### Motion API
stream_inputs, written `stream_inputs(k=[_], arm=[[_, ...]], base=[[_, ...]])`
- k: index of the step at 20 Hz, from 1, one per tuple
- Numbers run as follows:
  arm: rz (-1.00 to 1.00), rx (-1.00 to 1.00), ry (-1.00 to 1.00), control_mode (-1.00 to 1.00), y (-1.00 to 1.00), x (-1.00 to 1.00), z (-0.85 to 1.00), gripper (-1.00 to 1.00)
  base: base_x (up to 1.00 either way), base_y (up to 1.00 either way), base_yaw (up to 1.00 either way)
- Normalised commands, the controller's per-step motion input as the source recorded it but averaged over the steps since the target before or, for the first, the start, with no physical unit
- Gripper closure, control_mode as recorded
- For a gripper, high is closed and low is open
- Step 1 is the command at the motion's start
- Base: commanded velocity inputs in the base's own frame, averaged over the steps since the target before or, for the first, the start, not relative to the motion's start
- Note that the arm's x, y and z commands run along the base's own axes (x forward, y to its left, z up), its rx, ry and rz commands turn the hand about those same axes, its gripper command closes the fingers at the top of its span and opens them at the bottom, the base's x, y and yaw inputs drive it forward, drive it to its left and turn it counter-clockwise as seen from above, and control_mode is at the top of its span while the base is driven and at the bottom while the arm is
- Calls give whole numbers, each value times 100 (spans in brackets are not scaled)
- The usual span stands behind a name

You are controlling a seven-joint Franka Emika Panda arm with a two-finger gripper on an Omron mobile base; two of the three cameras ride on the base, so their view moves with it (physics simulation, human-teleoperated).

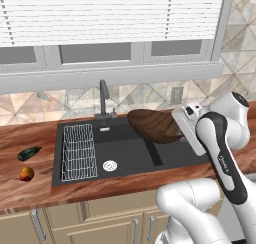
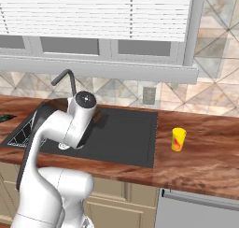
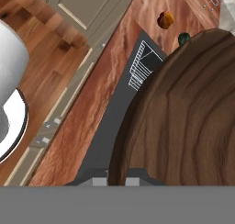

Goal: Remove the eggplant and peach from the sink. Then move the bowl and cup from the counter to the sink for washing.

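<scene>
Brown wood-grain bowl (image 3: 183,117) sits clamped by its rim in the nearly closed gripper (image 3: 117,181), tilted on edge and hanging over the sink (image 1: 125,160), whose open basin lies straight below it with the faucet (image 1: 103,95) at about ten o'clock of the bowl. Eggplant (image 1: 29,153) and peach (image 1: 26,174) already rest on the counter at nine o'clock of the sink, just beyond the wire rack (image 1: 78,152). Nothing seems to block a lowering, while the yellow cup (image 2: 178,139) waits on the counter at three o'clock.
</scene>
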Motion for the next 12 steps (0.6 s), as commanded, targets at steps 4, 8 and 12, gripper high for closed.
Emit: stream_inputs(k=[4,8,12], arm=[[0,0,0,-100,7,6,-7,100],[0,0,0,-100,11,8,-5,100],[0,-3,4,-100,12,10,-5,100]], base=[[0,0,0],[0,0,0],[0,0,0]])
